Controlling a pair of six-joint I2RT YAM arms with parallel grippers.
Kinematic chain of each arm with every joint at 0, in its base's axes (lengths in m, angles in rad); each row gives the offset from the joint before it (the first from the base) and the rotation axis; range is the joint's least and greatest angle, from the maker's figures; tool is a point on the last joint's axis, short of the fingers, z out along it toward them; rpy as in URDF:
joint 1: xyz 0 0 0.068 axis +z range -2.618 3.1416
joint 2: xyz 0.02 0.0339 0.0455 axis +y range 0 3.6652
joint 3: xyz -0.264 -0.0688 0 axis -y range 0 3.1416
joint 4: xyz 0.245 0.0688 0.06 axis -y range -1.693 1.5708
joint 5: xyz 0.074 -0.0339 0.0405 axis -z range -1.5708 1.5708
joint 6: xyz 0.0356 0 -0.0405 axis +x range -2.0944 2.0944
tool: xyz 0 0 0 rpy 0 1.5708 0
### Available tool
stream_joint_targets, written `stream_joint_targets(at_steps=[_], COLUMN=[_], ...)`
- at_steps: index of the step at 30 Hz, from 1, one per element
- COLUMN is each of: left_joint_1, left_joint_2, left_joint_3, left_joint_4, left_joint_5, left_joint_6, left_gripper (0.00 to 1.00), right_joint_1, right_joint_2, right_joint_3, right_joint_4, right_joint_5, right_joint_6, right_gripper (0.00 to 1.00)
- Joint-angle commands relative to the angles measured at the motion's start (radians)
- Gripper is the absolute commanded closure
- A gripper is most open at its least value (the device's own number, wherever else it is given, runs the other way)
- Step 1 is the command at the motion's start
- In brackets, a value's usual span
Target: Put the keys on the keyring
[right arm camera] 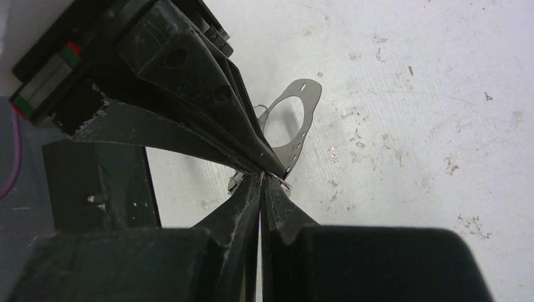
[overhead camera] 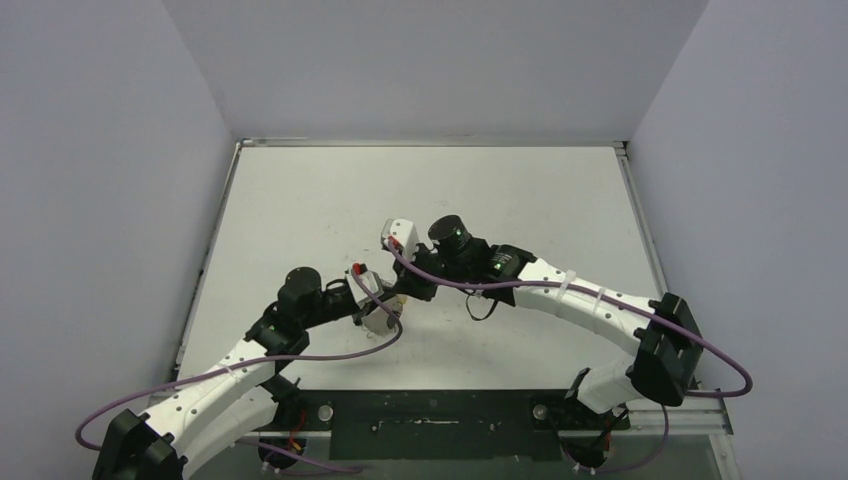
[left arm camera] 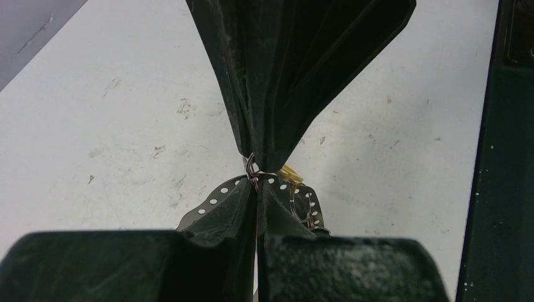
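My two grippers meet tip to tip well above the white table (overhead camera: 300, 200). The left gripper (overhead camera: 388, 308) (left arm camera: 257, 184) is shut on the keyring (left arm camera: 217, 196) (right arm camera: 301, 104), a thin silvery band with a row of small holes that curls out on both sides of its fingertips. The right gripper (overhead camera: 408, 290) (right arm camera: 261, 177) comes from the opposite side, shut, with its tips at a small coiled wire ring (left arm camera: 250, 165) at the band's edge. Beside that ring the yellow head of one of the keys (left arm camera: 290, 173) peeks out. The black-headed key is hidden.
A dark base plate (overhead camera: 430, 410) (left arm camera: 504, 157) runs along the table's near edge. Purple cables (overhead camera: 300, 360) loop off both arms. Grey walls (overhead camera: 100, 200) close the table on three sides.
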State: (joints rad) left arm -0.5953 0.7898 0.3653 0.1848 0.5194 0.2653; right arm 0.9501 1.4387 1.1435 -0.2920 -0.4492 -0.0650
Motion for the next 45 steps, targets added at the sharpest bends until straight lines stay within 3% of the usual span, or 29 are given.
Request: stream_joint_targets(at_steps=[1,14,31,35,38,45], left_joint_1=[-0.006,-0.006,-0.006,-0.006,-0.006,-0.008], left_joint_2=[-0.015,-0.015,-0.017,-0.015,-0.014,-0.017], left_joint_3=[0.007,0.006,0.007,0.006,0.006,0.000], left_joint_4=[0.061,0.065,0.072,0.073,0.074,0.080], left_joint_5=[-0.006,0.001,0.001,-0.001,0.000,0.009], left_joint_6=[-0.016,-0.022,-0.021,-0.019,-0.017,-0.010], left_gripper=[1.00,1.00,1.00,1.00,1.00,1.00], right_joint_1=[0.009,0.008,-0.008,-0.026,-0.043,-0.108], right_joint_2=[0.023,0.002,0.024,0.017,-0.023,-0.158], right_joint_3=[0.054,0.021,-0.003,-0.020,-0.062,-0.184], right_joint_4=[-0.003,0.045,0.042,0.050,0.089,0.264], right_joint_5=[0.010,0.155,0.173,0.163,0.163,0.092], right_joint_6=[-0.024,0.022,0.036,0.050,0.065,0.097], right_gripper=[1.00,1.00,1.00,0.65,0.45,0.22])
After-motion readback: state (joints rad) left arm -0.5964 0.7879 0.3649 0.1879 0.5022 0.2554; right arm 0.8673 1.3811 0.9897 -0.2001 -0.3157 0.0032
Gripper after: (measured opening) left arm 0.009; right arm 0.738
